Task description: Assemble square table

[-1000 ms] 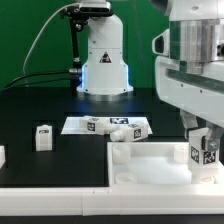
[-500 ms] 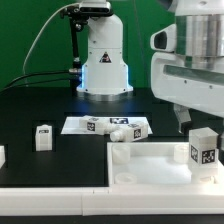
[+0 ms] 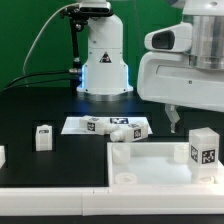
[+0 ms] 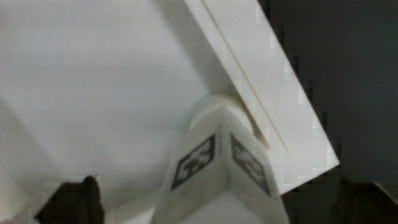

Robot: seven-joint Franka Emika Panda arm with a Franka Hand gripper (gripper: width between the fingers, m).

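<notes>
The white square table top (image 3: 150, 163) lies flat at the exterior view's right. A chunky white tagged leg (image 3: 204, 150) stands upright in its right corner socket. My gripper (image 3: 179, 123) hangs open and empty above that leg, clear of it. In the wrist view the leg (image 4: 222, 160) stands on the table top (image 4: 89, 90) below my gripper (image 4: 222, 212), with one dark finger on each side and a wide gap to the leg. Another leg (image 3: 43, 137) stands alone on the black surface at the left.
Two more white legs (image 3: 127, 128) lie on the marker board (image 3: 78, 125) behind the table top. A white part (image 3: 2, 156) shows at the left edge. The long white rail (image 3: 50, 195) runs along the front. The arm's base (image 3: 103, 65) stands at the back.
My gripper has let go of the leg in the right corner. The leg stays standing in place.
</notes>
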